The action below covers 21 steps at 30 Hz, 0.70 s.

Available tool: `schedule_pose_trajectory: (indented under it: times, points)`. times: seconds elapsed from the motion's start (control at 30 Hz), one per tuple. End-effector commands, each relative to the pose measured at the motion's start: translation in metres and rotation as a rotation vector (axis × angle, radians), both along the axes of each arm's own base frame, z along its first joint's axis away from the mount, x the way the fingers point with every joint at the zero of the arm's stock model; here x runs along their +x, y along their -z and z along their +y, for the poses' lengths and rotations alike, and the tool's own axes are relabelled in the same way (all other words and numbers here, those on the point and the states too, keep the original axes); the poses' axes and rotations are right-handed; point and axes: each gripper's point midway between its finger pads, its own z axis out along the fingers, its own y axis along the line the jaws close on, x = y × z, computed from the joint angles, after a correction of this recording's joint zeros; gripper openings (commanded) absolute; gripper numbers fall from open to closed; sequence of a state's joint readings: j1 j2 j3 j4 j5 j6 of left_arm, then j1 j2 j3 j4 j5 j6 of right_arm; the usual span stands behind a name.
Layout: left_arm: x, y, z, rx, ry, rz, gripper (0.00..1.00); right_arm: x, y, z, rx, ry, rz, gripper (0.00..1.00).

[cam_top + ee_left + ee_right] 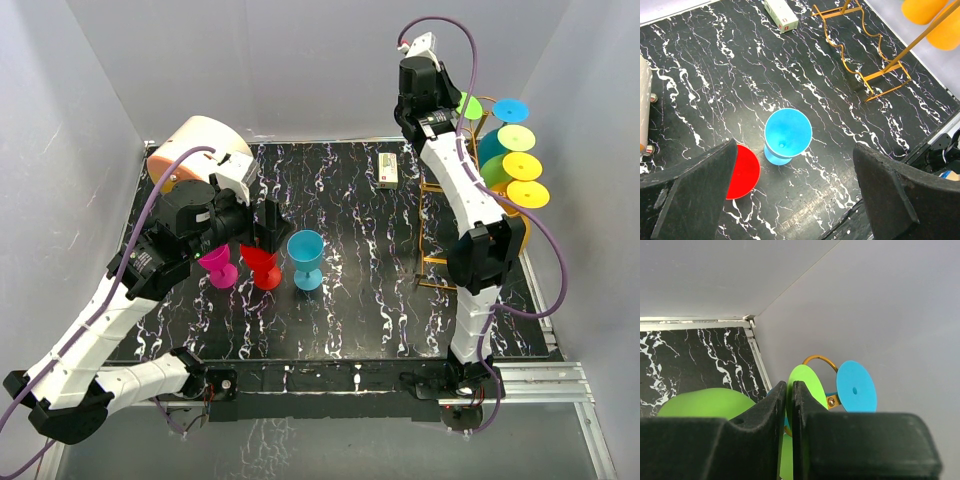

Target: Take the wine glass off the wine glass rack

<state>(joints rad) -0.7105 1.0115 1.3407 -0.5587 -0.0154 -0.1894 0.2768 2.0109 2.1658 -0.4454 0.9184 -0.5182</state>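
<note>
At the rack [817, 359] top, right end effector [789, 387] is nearly shut at the green glass [806, 385] foot; left end effector [795, 146] gapes wide over the surface [715, 75].

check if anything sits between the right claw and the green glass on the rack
Nothing visible does. The right claw is nearly shut at the foot of the green glass; whether it grips cannot be told. The foot of the blue glass hangs beside it on the rack, clear of the claw.
</note>
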Motion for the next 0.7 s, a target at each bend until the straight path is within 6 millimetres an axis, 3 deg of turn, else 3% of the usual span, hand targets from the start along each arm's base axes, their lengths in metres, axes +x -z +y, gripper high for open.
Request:
schedule_pose_trajectory:
  times: [0.0,0.67]
  points:
    - [-0.007,-0.014,0.0,-0.034,0.015,-0.015,0.99,-0.016,-0.054,0.0,0.058,-0.019,-0.149,0.05]
    - [-0.013,-0.018,-0.004,-0.084,0.022,0.025,0.99,-0.021,-0.081,0.022,0.118,-0.098,-0.23,0.05]
